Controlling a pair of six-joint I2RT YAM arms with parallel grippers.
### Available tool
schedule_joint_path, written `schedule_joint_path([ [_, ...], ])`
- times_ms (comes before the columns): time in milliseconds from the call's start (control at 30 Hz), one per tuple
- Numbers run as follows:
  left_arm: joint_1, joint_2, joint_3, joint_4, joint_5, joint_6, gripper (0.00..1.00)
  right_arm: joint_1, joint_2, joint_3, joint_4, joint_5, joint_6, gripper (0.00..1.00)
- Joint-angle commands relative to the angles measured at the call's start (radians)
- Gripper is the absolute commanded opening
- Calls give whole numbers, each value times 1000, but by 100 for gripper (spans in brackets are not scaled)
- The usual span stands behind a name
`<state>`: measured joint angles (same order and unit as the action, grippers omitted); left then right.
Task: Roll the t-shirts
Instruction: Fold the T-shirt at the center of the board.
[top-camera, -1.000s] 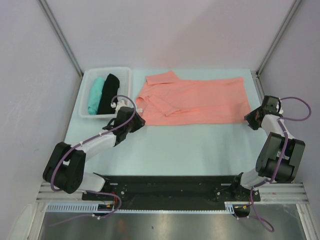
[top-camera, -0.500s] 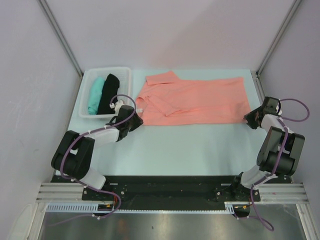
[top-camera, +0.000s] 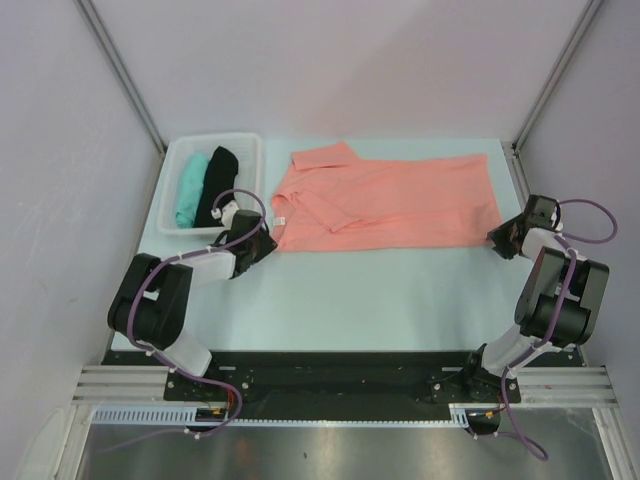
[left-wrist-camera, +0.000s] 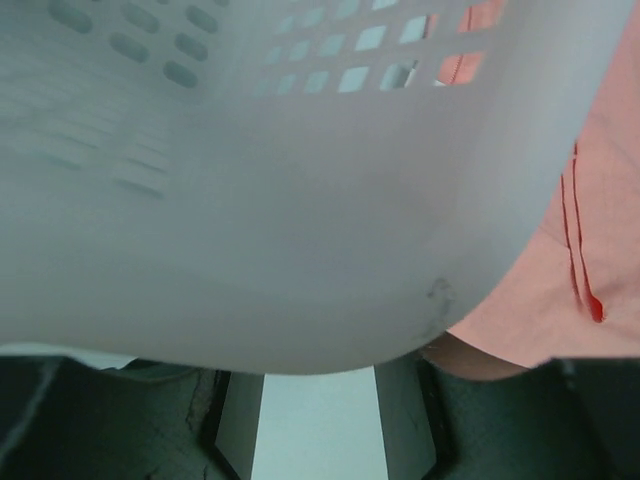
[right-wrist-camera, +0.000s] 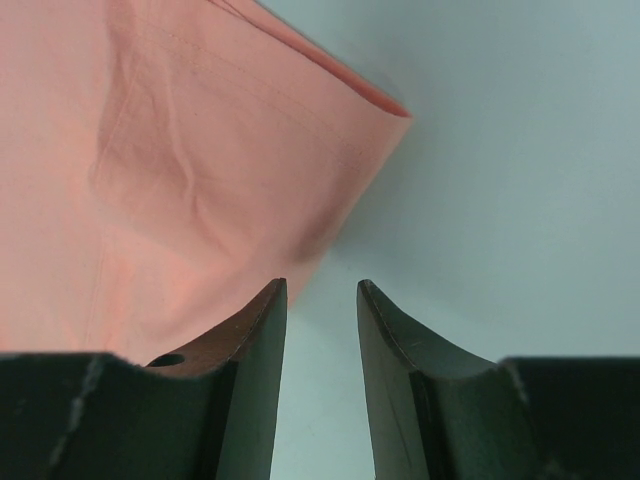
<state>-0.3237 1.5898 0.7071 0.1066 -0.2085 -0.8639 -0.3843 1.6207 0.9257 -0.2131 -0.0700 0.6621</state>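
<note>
One of the t-shirts, salmon-pink (top-camera: 385, 205), lies flat and folded across the far half of the table. A small white label sits near its left edge. A teal t-shirt (top-camera: 190, 188) and a black t-shirt (top-camera: 216, 185) lie rolled in the white basket (top-camera: 210, 140). My left gripper (top-camera: 264, 242) sits low between the basket's near right corner and the pink shirt's near left corner. It is open (left-wrist-camera: 318, 388) over bare table, with the basket wall (left-wrist-camera: 280, 230) looming above it. My right gripper (right-wrist-camera: 320, 292) is open at the shirt's near right corner (right-wrist-camera: 180, 170). Only table shows between its fingers.
The basket stands at the table's far left, right beside the shirt's collar end. Grey walls and metal posts close in the sides and back. Pale table surface (top-camera: 370, 290) stretches between the shirt and the arm bases.
My left gripper has drawn back to the left, toward the basket's corner, and has moved down. My right gripper has edged slightly farther along the shirt's right corner.
</note>
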Motion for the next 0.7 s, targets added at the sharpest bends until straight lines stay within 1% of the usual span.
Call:
schedule_joint_path([
  [0,46,-2,15,8,-23,16,49,-13,10,-1,29,-7,2,39],
  [333,115,-17,12,-2,-2,3,54,-27,10,-1,29,-22,-7,39],
  [400,115,-36,-1,21,29,9,55,-27,11,-1,29,-24,-7,39],
  [500,72,-66,-26,61,54,2,57,-28,8,-1,29,-24,-10,39],
  [533,30,-71,-23,58,46,0,57,-27,7,1,27,-22,-10,39],
  [600,3,-83,-27,54,49,-10,59,-30,5,-1,27,-25,-12,39],
  [667,-11,-94,-47,68,80,-36,59,-30,2,-1,27,-22,-12,39],
])
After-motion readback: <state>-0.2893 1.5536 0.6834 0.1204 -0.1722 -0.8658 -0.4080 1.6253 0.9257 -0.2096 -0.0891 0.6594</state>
